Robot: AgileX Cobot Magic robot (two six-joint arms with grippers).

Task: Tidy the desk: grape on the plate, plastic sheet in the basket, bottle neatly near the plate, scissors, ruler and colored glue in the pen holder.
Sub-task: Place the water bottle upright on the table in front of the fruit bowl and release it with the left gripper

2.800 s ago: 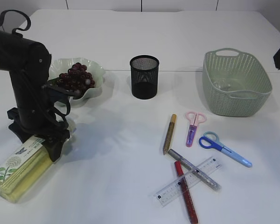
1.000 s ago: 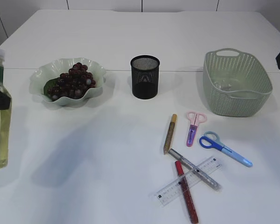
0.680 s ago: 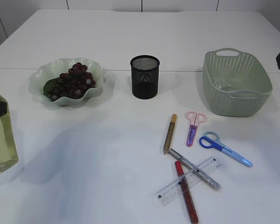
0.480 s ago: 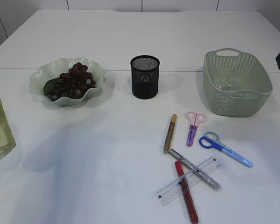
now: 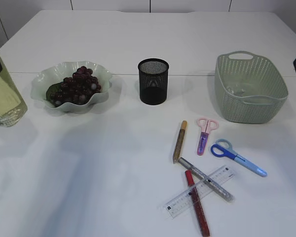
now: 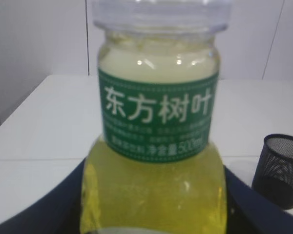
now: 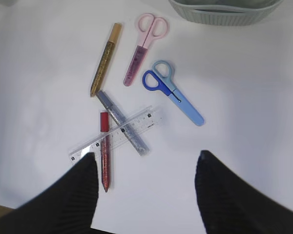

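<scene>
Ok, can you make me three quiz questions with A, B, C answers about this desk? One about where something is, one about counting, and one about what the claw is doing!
1. Where are the grapes?
A. in the basket
B. on the wavy plate
C. in the pen holder

2. How many scissors lie on the table?
A. one
B. two
C. four

3. What is the right claw doing?
A. holding the ruler
B. gripping the red glue pen
C. open and holding nothing

Answers:
1 B, the bunch sits on the green plate.
2 B, there are pink scissors and blue scissors.
3 C, the right wrist view shows its fingers spread above the ruler, touching nothing.
</scene>
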